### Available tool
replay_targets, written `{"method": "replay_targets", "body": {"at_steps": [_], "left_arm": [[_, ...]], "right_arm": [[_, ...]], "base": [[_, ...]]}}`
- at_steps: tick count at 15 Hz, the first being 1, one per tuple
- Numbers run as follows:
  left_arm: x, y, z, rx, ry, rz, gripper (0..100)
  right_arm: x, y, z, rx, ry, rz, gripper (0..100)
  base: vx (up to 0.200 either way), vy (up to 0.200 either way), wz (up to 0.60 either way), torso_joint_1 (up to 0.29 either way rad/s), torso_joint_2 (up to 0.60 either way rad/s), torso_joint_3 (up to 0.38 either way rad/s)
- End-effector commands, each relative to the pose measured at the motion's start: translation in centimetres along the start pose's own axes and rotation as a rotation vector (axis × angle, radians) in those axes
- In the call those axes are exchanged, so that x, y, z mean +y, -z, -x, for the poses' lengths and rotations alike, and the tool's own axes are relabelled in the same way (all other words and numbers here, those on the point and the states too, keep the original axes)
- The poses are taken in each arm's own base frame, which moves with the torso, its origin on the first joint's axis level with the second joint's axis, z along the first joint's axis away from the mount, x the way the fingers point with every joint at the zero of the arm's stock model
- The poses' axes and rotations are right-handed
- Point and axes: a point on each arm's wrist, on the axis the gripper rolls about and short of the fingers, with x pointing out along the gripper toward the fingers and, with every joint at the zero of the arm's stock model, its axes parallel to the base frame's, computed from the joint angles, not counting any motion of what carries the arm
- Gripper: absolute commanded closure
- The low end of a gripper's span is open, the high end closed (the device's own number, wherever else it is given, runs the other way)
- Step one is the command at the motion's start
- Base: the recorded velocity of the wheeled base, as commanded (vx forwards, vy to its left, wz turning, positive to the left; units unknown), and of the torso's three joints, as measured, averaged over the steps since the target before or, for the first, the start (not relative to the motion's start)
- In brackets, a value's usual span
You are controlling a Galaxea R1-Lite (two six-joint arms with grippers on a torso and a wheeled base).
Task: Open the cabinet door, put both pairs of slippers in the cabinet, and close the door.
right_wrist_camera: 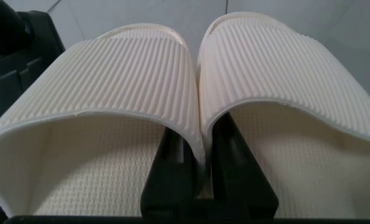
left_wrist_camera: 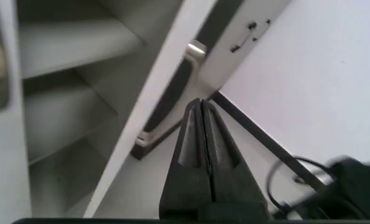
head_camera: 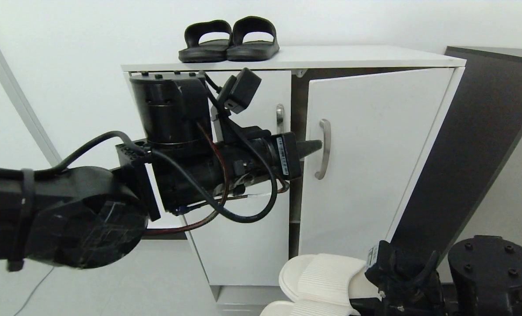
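Presently left hand [left_wrist_camera: 201, 109] sits pinched together beside the door handle [head_camera: 324, 149]; right hand [right_wrist_camera: 197, 158] clamps the white slippers [right_wrist_camera: 129, 81].

We are finding no print here that can be read. A white sticker [head_camera: 280, 151] carrying dark bars and tiny lines of type is sitting on the black housing just behind the left pincer [head_camera: 316, 145], and its characters are proving too small to make out. A second pale sticker [head_camera: 372, 256] is showing on the body just behind the right pincer [right_wrist_camera: 200, 171], next to the white slippers [head_camera: 327, 276]. Its markings are likewise staying too small for us to read.
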Motion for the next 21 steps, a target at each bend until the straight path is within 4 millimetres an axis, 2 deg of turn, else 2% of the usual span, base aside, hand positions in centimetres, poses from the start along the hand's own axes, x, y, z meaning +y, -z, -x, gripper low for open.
{"method": "replay_targets", "body": {"at_steps": [1,3,5,10,13,18,21], "left_arm": [[-1.4,-0.6,2.1,-0.020,0.022,-0.008,100],[-1.2,-0.6,2.6,-0.024,0.012,-0.008,100],[-0.1,-1.0,2.8,-0.037,-0.021,-0.006,100],[1.9,-1.0,-0.8,-0.065,-0.039,-0.009,100],[2.8,-0.3,-2.5,-0.054,-0.042,-0.005,100],[3.1,0.0,-2.9,-0.060,-0.041,-0.004,100],[3.0,0.2,-3.1,-0.052,-0.038,0.000,100]], "right_arm": [[0.1,0.0,0.2,-0.003,-0.003,0.003,100],[0.2,0.1,0.0,0.005,-0.006,0.006,100],[0.2,0.5,0.1,0.016,-0.009,0.033,100],[0.2,0.7,0.1,0.025,-0.009,0.037,100],[0.3,0.8,0.1,0.028,-0.012,0.037,100],[0.4,1.0,-0.3,0.045,-0.021,0.037,100],[0.7,1.2,-0.3,0.049,-0.035,0.042,100]], "base": [[0.000,0.000,0.00,0.000,0.00,0.000],[0.000,0.000,0.00,0.000,0.00,0.000],[0.000,0.000,0.00,0.000,0.00,0.000],[0.000,0.000,0.00,0.000,0.00,0.000],[0.000,0.000,0.00,0.000,0.00,0.000],[0.000,0.000,0.00,0.000,0.00,0.000],[-0.200,0.000,0.00,0.004,0.00,0.001]]}}
